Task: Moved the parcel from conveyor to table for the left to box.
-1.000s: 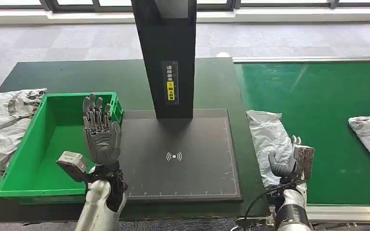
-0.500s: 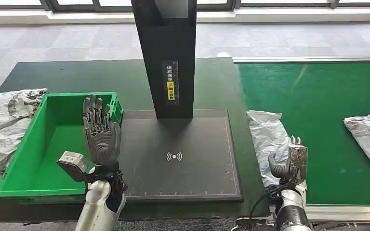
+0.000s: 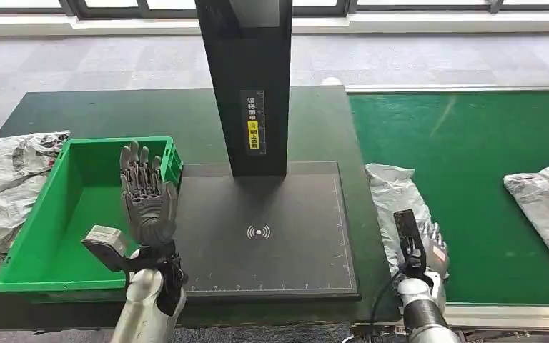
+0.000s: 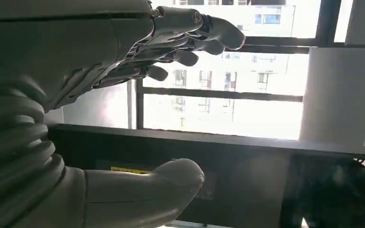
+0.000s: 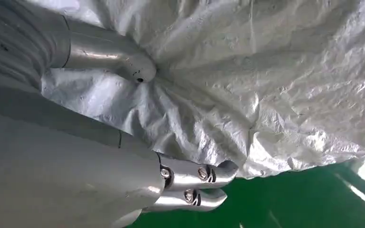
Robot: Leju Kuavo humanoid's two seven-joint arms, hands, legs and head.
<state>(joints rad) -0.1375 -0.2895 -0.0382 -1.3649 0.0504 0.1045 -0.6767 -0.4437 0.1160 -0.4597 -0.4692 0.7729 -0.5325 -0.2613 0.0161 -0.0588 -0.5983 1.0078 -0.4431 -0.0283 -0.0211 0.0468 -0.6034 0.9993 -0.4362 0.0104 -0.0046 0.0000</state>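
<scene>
Head view: parcel [image 3: 394, 209] lies on the green conveyor [image 3: 472, 157], along its edge next to the table [image 3: 150, 114], within the right arm's reach. Right hand [image 3: 422, 246] sits on the parcel's near end, fingers down over the wrapping, apparently to take a grip for the move to the scan pad [image 3: 264, 229]. Left hand [image 3: 146, 196] stands upright, fingers spread, holding nothing, between the pad and the green box [image 3: 28, 236]; likely waiting to receive. Left wrist view: left hand [image 4: 123, 71] spread, thumb and fingers well apart, nothing between them. Right wrist view: right hand [image 5: 90, 118] rests open on the parcel [image 5: 266, 80]; thumb lies on the wrinkled film, fingers at its edge above the belt. Parcel not yet on the table.
</scene>
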